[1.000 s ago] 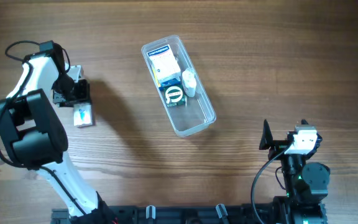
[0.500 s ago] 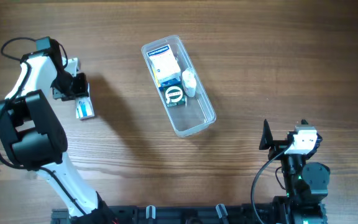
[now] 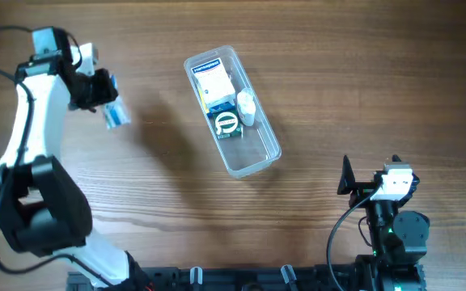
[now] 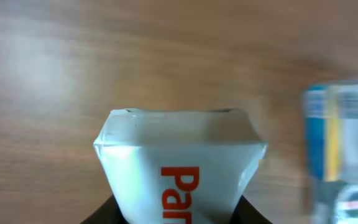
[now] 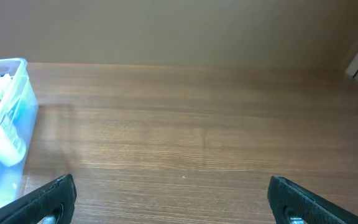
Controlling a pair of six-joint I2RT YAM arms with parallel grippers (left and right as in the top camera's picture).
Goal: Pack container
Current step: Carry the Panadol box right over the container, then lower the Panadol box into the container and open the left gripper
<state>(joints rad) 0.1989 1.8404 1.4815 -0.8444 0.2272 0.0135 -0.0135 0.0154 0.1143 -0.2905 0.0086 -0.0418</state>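
1. Closest in, on the left wrist camera, the left gripper [image 3: 97, 90] is clamped on a small white box [image 4: 179, 165] with red lettering. A dark finger shows at each lower side of it.
2. From overhead, that box hangs at the tip of the left arm over the upper left of the table [image 3: 354, 65]. Its shadow falls apart from it on the wood, so I judge it lifted clear, not resting.
3. Further right, well apart from the held box, the container [image 3: 256, 155] lies diagonally mid-table. It holds a labelled white carton [image 3: 214, 81] at the upper end, a small white bottle [image 3: 247, 105] against the right wall and a round green-and-white item [image 3: 226, 123] in the middle. The lower end looks bare.
4. I read this as the carry stage of packing. Next I would need to travel right until the box is over the rim, turn it to line up with the long walls, lower it into the bare end and only then release.
5. Farthest off, the right gripper [image 5: 169, 202] sits parked at the lower right. Its fingers are spread wide with nothing between them, and the container's corner is at the left edge of its view.
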